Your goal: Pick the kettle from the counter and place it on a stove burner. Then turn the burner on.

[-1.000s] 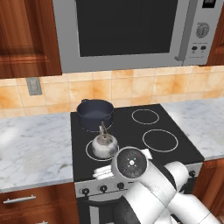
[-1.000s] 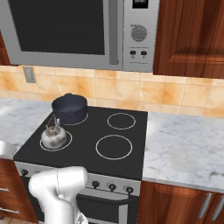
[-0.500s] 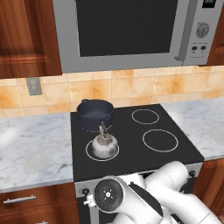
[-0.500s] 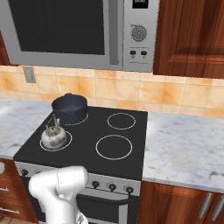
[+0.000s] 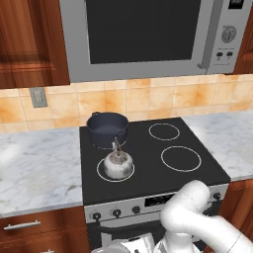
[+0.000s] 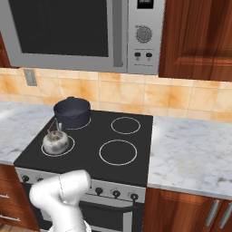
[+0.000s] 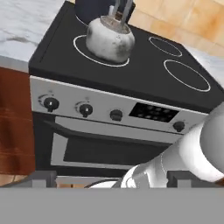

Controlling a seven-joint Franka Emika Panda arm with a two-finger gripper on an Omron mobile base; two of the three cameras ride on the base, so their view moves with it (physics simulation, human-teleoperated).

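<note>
The silvery kettle [image 5: 117, 165] stands upright inside the front-left stove burner ring [image 5: 99, 171] of the black cooktop; it is also in the right base view [image 6: 55, 142] and the hand view [image 7: 109, 40]. My gripper [image 7: 111, 180] hangs low in front of the stove, facing its control panel, well below and in front of the kettle. Its fingertips [image 7: 40, 180] stand far apart and hold nothing. The white marble counter [image 5: 34, 168] flanks the stove on both sides.
A dark blue-grey pot [image 5: 107, 129] sits on the back-left burner, just behind the kettle. Several knobs [image 7: 51, 103] line the stove's front panel above the oven door [image 7: 105, 148]. The right-hand burners [image 5: 181, 158] are bare. A microwave [image 5: 143, 34] hangs overhead.
The hand has swung down from the cooktop's front edge to in front of the stove's panel, dropping to the bottom of the left base view. The kettle has stayed on its burner.
</note>
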